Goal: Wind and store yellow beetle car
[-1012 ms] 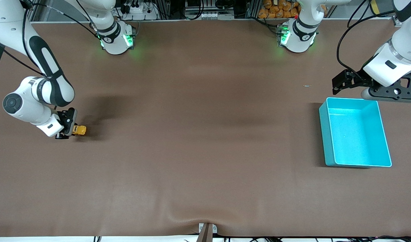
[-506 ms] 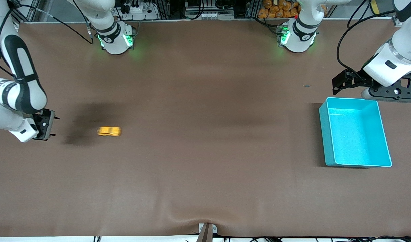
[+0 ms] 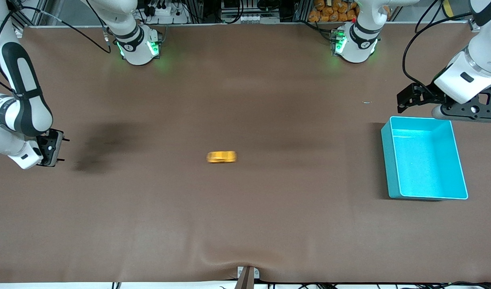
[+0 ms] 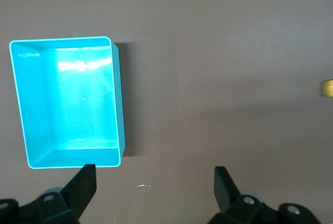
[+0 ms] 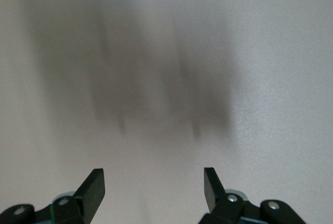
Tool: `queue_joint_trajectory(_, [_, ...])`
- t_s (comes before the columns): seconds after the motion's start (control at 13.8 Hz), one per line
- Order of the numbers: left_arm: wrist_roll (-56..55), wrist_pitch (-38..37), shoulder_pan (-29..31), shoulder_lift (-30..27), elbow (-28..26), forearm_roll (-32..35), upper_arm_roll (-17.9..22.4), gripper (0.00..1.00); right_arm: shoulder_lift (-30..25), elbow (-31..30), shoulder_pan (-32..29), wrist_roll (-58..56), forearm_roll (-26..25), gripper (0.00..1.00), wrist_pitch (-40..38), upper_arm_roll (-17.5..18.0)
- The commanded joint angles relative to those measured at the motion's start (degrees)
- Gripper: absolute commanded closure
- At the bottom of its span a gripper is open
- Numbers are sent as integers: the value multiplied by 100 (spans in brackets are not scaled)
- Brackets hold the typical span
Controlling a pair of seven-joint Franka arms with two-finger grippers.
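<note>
The yellow beetle car [image 3: 221,157] is on the brown table near its middle, blurred by motion, free of both grippers. Its edge shows in the left wrist view [image 4: 327,88]. My right gripper [image 3: 64,150] is open and empty above the table at the right arm's end, well away from the car. My left gripper [image 3: 398,100] is open and empty, up over the table beside the turquoise bin [image 3: 424,157]. The bin, which also shows in the left wrist view [image 4: 67,101], is empty. The right wrist view shows only bare table between the open fingers [image 5: 94,185].
A small white scrap [image 3: 367,102] lies on the table by the left gripper. A bracket [image 3: 246,277] sticks up at the table's edge nearest the front camera. The arm bases [image 3: 139,46] stand at the edge farthest from it.
The right gripper let go of the car and pulled back toward its end of the table. The car has rolled from there toward the middle, heading for the bin's end. The left arm has not moved.
</note>
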Motion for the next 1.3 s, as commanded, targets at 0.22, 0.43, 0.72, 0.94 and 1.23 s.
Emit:
queue_joint_trajectory(0.22, [87, 1, 6, 52, 121, -19, 3, 0, 57, 107, -200, -70, 71, 15, -71, 107])
queue_joint_trajectory(0.43, [87, 1, 15, 61, 121, -19, 3, 0, -47, 256, -182, 26, 413, 15, -124, 107])
queue_joint_trajectory(0.72, [87, 1, 15, 61, 121, -19, 3, 0, -215, 1799, 45, 1803, 1143, 0, -2051, 142])
queue_joint_trajectory(0.94, [87, 1, 15, 61, 121, -10, 3, 0, -617, 2610, 440, 3914, 1205, 0, -2961, 169])
queue_joint_trajectory(1.23, [78, 1, -29, 61, 121, -10, 3, 0, -1014, 3243, 969, 6132, 1056, 0, -4129, 151])
